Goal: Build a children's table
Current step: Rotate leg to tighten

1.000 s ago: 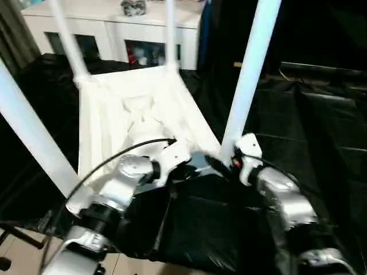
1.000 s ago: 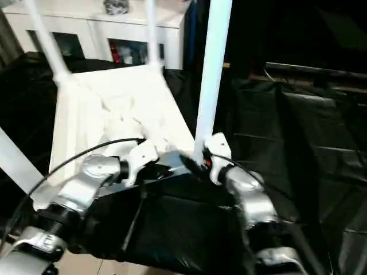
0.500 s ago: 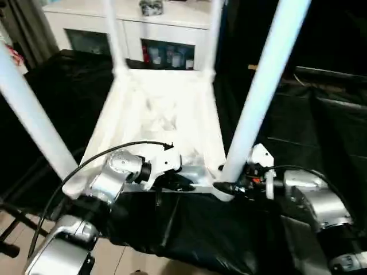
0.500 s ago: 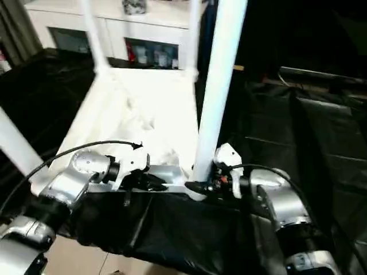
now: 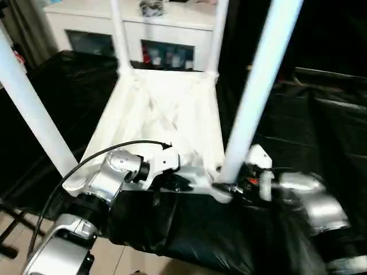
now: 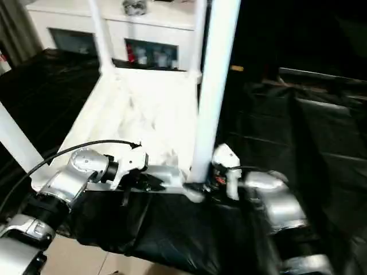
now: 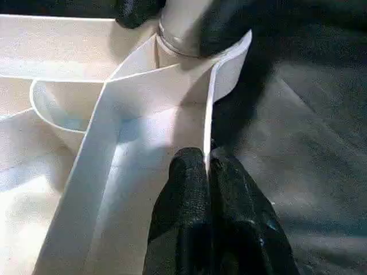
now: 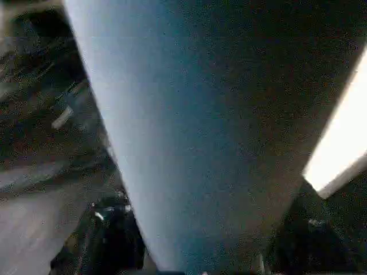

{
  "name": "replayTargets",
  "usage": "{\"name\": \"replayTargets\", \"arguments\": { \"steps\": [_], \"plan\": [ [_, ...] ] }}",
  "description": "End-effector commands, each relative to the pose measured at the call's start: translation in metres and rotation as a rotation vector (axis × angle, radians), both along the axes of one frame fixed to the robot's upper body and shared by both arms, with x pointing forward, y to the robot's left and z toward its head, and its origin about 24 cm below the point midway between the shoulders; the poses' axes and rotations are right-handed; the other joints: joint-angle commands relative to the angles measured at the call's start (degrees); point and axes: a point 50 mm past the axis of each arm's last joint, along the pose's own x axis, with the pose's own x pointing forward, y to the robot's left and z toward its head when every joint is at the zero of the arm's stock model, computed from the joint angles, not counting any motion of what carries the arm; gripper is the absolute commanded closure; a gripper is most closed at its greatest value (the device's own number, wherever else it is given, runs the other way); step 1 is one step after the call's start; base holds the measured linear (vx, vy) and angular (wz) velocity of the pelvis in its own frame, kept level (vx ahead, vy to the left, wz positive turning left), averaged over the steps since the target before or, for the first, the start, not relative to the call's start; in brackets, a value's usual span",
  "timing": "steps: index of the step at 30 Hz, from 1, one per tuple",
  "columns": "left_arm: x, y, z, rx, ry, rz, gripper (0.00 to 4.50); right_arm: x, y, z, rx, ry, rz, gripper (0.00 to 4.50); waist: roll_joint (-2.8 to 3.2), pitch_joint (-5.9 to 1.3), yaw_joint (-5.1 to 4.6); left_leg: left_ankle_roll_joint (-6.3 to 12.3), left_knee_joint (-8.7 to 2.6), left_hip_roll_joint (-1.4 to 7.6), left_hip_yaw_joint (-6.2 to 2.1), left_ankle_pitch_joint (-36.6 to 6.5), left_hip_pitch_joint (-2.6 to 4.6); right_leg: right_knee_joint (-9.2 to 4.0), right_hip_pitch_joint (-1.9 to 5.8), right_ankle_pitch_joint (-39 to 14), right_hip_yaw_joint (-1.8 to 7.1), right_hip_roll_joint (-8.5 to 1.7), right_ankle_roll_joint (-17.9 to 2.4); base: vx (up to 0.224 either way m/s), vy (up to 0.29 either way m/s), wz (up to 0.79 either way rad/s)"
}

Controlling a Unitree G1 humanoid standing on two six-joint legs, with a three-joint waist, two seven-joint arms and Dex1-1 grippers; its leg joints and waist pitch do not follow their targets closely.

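At the far left we see one leg (image 5: 31, 112) of the children's table (image 5: 166, 114) rising out of its near-left corner socket, with the table lying upside down, its ribbed hollow underside facing up, on a worktop draped in black sheeting (image 5: 321, 132). Next comes our left arm (image 5: 109, 177), silver with a black cable arching over it, reaching to the table's near edge; its left end effector (image 7: 207, 172) has the two black fingers pressed together on the thin rim wall of the table top, just beside the near-right corner socket. Beyond it, two more legs (image 5: 117, 34) stand upright from the far corners, and behind them sits a white cabinet (image 5: 143, 34) with glass doors. Further right, the fourth leg (image 5: 258, 86) stands tall in the near-right socket. The right end effector (image 5: 229, 188) sits at the base of this leg, with dark fingers (image 8: 109, 235) showing on either side of it in the right wrist view; we cannot tell for certain whether they clamp it. The right forearm (image 5: 309, 200) trails off over the black sheeting.
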Motion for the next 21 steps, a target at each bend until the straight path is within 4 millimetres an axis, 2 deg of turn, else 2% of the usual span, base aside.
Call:
{"name": "replayTargets", "arguments": {
  "steps": [1,2,3,8,10,12,13,15,17,18,19,21],
  "plan": [
    [0.001,-0.031,0.007,-0.069,-0.08,0.097,4.5,-0.006,0.032,-0.022,-0.002,0.08,-0.061,2.33,-0.74,-2.24,-0.12,0.48,-4.41,1.07,-0.1,-17.2,-0.21,-4.98,2.46,-24.6,1.97,-2.9,-8.2,0.0,0.0,0.0],
    [0.0,-0.033,0.007,-0.073,-0.082,0.107,4.5,-0.005,0.033,-0.022,0.004,0.082,-0.085,2.36,-0.66,-2.16,-0.62,0.34,-4.56,1.1,-0.16,-16.9,-0.44,-4.95,2.45,-24.4,2.07,-2.85,-8.0,0.0,0.0,0.0],
    [-0.001,-0.038,0.007,-0.081,-0.085,0.127,4.5,-0.005,0.037,-0.023,0.01,0.087,-0.124,2.4,-0.63,-2.22,-0.79,0.45,-4.51,0.93,-0.2,-17.1,-0.36,-5.14,2.5,-25.5,1.93,-2.72,-7.2,0.0,0.0,0.0],
    [-0.01,-0.054,0.009,-0.125,-0.084,0.139,4.5,-0.006,0.054,-0.024,0.016,0.085,-0.201,2.47,-0.55,-2.25,-1.54,1.27,-4.48,0.75,-0.15,-16.7,-0.57,-5.22,2.36,-24.0,2.06,-2.45,-6.9,0.0,0.0,0.0],
    [-0.012,-0.057,0.009,-0.132,-0.081,0.13,4.5,-0.007,0.058,-0.023,0.031,0.075,-0.203,1.95,-0.49,-2.25,-1.74,1.56,-4.47,0.74,-0.13,-16.6,-0.65,-5.13,2.37,-22.5,2.06,-2.31,-7.2,0.0,0.0,0.0],
    [-0.015,-0.056,0.008,-0.125,-0.083,0.11,4.5,-0.008,0.055,-0.021,0.052,0.073,-0.206,1.8,-0.26,-2.3,-1.85,1.71,-4.48,0.76,-0.12,-16.9,-0.63,-5.04,2.35,-21.6,2.09,-2.29,-7.6,0.0,0.0,0.0],
    [-0.017,-0.056,0.007,-0.124,-0.082,0.095,4.5,-0.008,0.051,-0.019,0.061,0.072,-0.2,1.8,-0.21,-2.32,-1.88,1.83,-4.48,0.79,-0.1,-17.2,-0.54,-5.05,2.35,-20.7,2.09,-2.2,-7.8,0.0,0.0,0.0],
    [-0.019,-0.053,0.005,-0.116,-0.075,0.075,4.5,-0.012,0.041,-0.015,0.069,0.059,-0.158,1.39,-0.06,-2.42,-1.79,2.21,-4.45,0.85,-0.04,-16.4,-0.51,-4.83,2.55,-17.6,2.13,-2.07,-8.7,0.0,0.0,0.0],
    [-0.02,-0.048,0.004,-0.101,-0.069,0.061,4.5,-0.02,0.025,-0.008,0.075,0.046,-0.084,1.35,-0.12,-2.6,-1.6,2.72,-4.25,0.91,0.12,-15.3,-0.37,-4.65,2.58,-15.0,2.18,-2.04,-9.4,0.0,0.0,0.0],
    [-0.019,-0.045,0.004,-0.091,-0.07,0.055,4.5,-0.025,0.014,-0.004,0.077,0.038,-0.052,1.16,-0.16,-2.75,-1.07,4.27,-3.9,1.05,0.36,-13.3,-0.19,-4.4,2.69,-10.9,2.25,-2.02,-10.4,0.0,0.0,0.0],
    [-0.019,-0.043,0.004,-0.086,-0.071,0.051,4.5,-0.029,0.006,-0.001,0.073,0.034,-0.036,1.16,-0.24,-2.76,-0.8,4.83,-3.76,1.02,0.4,-12.4,-0.16,-4.28,2.81,-9.5,2.27,-2.0,-10.8,0.0,0.0,0.0],
    [-0.017,-0.039,0.004,-0.087,-0.065,0.045,4.5,-0.036,-0.017,0.004,0.039,0.026,-0.005,0.93,-0.37,-2.85,0.05,6.38,-3.44,1.0,0.52,-8.9,-0.58,-3.74,3.11,-6.0,2.27,-2.18,-11.7,0.026,0.002,0.04]
  ]
}}
